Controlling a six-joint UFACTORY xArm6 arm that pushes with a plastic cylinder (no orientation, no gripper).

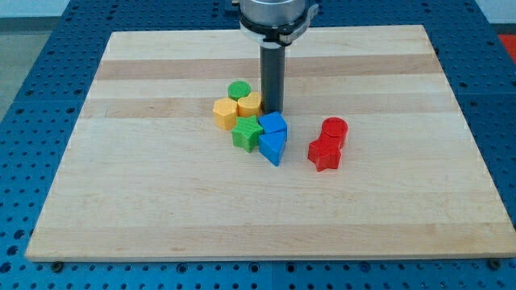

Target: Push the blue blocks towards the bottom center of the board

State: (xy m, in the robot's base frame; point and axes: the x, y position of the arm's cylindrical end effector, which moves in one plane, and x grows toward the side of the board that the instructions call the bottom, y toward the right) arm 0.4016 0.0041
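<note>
Near the board's (pixel 161 209) middle, a little toward the view's top, my tip (pixel 272 110) stands on the wood, the dark rod rising straight up from it to the arm's grey collar (pixel 274 16) at the view's top edge. There is no claw here to open or close, only this rod, and it has hold of nothing. The tip sits just above the blue blocks, on their top side, and just to the right of the yellow heart (pixel 250 104); whether it touches either I cannot tell. The two blue blocks lie pressed together: the blue cube (pixel 273 124) nearer the tip, the blue wedge (pixel 272 147) just below it. Both are close to the centre of the board, well apart from its bottom edge. The green star (pixel 247 133) touches the blue pair on their left. Above the star sit the yellow hexagon (pixel 225 112) and the yellow heart, with the green cylinder (pixel 239 89) behind them. To the right of the blue blocks, apart from them, the red cylinder (pixel 334 129) stands against the red block (pixel 324 153) below it.
</note>
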